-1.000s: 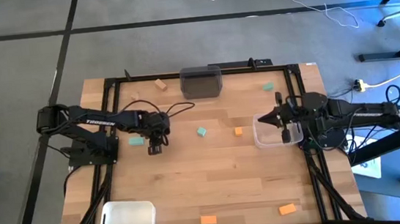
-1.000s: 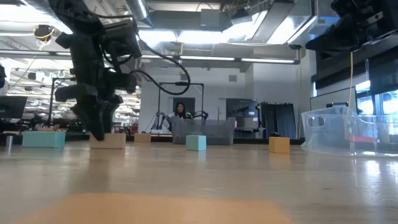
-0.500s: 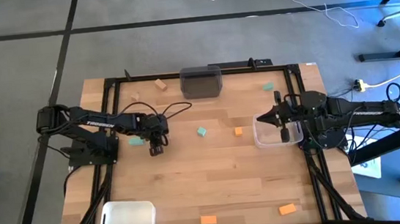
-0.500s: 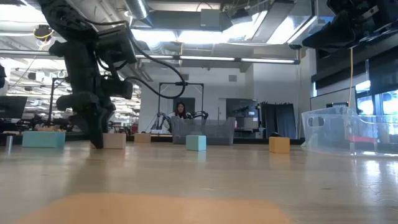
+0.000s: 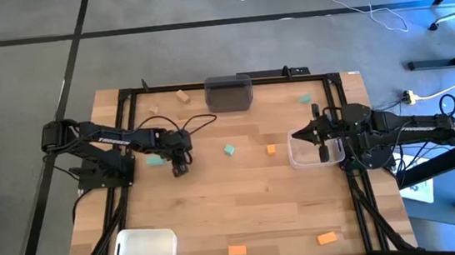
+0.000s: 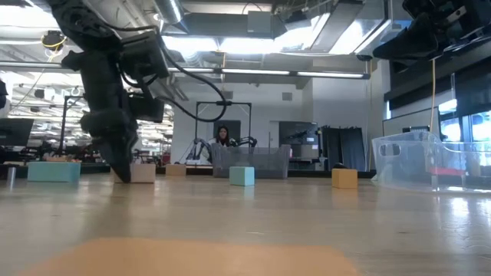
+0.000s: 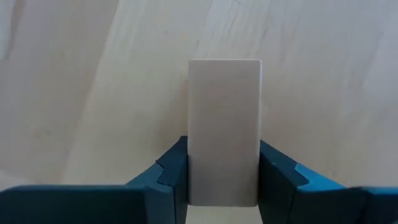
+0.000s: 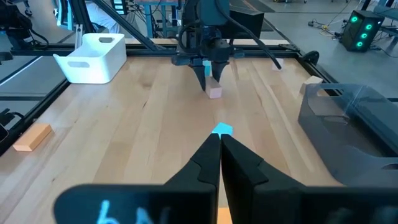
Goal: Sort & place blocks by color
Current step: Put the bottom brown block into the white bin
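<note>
My left gripper (image 5: 179, 167) stands at the table's left middle, shut on a pale tan wood block (image 7: 224, 130), which also shows in the low view (image 6: 143, 173). A teal block (image 5: 155, 160) lies just left of it. More blocks lie scattered: teal (image 5: 229, 150), orange (image 5: 271, 149), teal (image 5: 305, 99), tan (image 5: 183, 97), and two orange ones (image 5: 237, 250) (image 5: 327, 238) near the front edge. My right gripper (image 5: 322, 139) waits shut over the clear bin (image 5: 304, 160), its fingers together (image 8: 219, 155). My left gripper pinches the tan block between its two fingers, one on each long side at the block's near end (image 7: 224, 186). The fingers (image 7: 171, 174) come from above, pointing down and lying along the block. The block's bottom rests on the table (image 6: 143, 181).
A dark grey bin (image 5: 229, 92) sits at the far edge, a white bin (image 5: 146, 251) at the near left corner. The black frame rails (image 5: 126, 120) run along the table's sides. Bare wood lies across the middle and the near half.
My left gripper has come down a little onto the tan block, its fingertips now near the table beside the block. The block has stayed where it was.
</note>
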`<state>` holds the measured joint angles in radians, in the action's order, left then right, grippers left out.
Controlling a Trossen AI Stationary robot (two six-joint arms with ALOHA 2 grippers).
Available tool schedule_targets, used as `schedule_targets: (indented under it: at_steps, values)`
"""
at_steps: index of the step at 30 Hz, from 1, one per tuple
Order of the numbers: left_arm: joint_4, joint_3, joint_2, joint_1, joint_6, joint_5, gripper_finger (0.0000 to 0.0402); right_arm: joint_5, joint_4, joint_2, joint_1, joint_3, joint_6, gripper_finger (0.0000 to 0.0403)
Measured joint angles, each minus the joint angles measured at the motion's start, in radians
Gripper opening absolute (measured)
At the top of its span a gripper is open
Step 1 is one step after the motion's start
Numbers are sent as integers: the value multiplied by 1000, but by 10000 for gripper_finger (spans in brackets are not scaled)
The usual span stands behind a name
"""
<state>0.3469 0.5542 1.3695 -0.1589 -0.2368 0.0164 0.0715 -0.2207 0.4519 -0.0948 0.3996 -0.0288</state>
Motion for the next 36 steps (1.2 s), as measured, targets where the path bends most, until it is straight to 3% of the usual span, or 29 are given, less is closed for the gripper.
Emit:
schedule_targets:
  at_steps: [8,19,26,36]
  values:
    - [70,75,-57,11,-147,-70,122,0,0,0,0,0,1,16]
    - [530,365,-188,181,-137,-145,122,0,2,0,0,0,0,16]
    - [734,505,-230,411,-359,-179,122,0,3,0,0,0,-10,16]
    - [733,512,-231,805,-820,-178,122,0,-2,17,0,10,52,16]
